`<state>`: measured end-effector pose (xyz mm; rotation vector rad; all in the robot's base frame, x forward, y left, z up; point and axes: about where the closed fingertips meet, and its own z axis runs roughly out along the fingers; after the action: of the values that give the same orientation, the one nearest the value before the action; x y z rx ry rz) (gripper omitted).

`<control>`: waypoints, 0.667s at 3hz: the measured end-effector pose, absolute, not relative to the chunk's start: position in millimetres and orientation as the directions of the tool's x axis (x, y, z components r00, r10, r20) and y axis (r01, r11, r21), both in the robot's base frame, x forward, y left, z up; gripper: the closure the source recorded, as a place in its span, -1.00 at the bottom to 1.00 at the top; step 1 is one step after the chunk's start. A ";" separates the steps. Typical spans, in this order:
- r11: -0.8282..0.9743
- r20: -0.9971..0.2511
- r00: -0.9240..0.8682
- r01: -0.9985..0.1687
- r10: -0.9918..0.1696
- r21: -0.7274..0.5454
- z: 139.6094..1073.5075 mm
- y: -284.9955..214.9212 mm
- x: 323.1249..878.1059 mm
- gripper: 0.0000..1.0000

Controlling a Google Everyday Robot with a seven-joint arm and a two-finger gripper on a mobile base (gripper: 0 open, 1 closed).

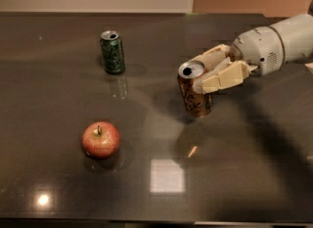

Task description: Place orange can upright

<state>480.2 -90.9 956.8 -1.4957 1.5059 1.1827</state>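
One orange can [195, 97], coppery metal cylinder with dark swirls and a silver top, nearly upright with a slight tilt, right of centre on the dark glossy table [254, 168]. One gripper [199, 75], cream fingers clamped around the can's upper part. One green can [112, 52] upright far left. One red apple [100, 139] near front.

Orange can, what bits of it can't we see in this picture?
Camera view:
Orange can: upper part partly hidden by the gripper clamped round it, right of centre.
Its base: touching the table or just above, cannot tell.
Arm: cut off by the right edge.
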 end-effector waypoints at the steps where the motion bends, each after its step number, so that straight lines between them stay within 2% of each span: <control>1: -0.069 -0.955 -0.117 -0.988 -0.272 0.140 948.5 -100.7 490.1 1.00; 2: -0.053 -0.967 -0.139 -0.987 -0.213 0.153 934.5 -111.3 500.3 0.63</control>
<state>500.3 -111.3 934.5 -1.3434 1.4430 1.2647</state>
